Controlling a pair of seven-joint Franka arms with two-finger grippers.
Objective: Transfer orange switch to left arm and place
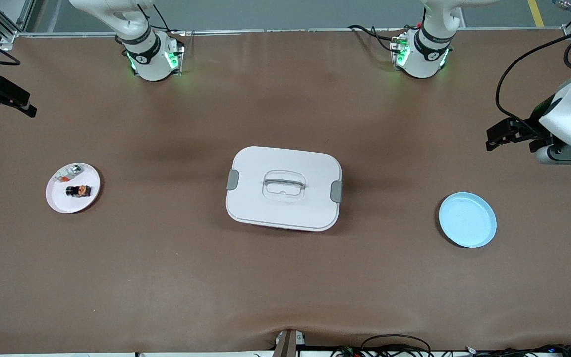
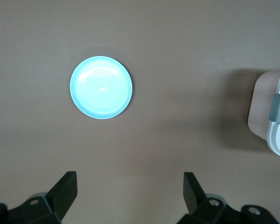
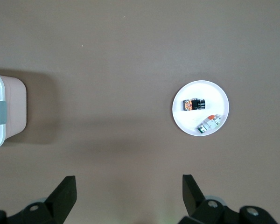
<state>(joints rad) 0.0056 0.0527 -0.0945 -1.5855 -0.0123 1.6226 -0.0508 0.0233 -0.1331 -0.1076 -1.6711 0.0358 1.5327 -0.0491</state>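
While both pincers [image 2: 128, 193] [image 3: 128, 196] hang spread apart, the orange switch [image 1: 78, 190] lies on its white plate [image 1: 62, 203].

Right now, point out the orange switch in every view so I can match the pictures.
Front view: the orange switch lies on the white plate toward the right arm's end of the table, beside a small silver piece.
Left wrist view: not in it; only the blue plate and part of the white box show.
Right wrist view: on the same white plate, switch at.
Shared landmark: the white box, seen at the edge of both wrist views.
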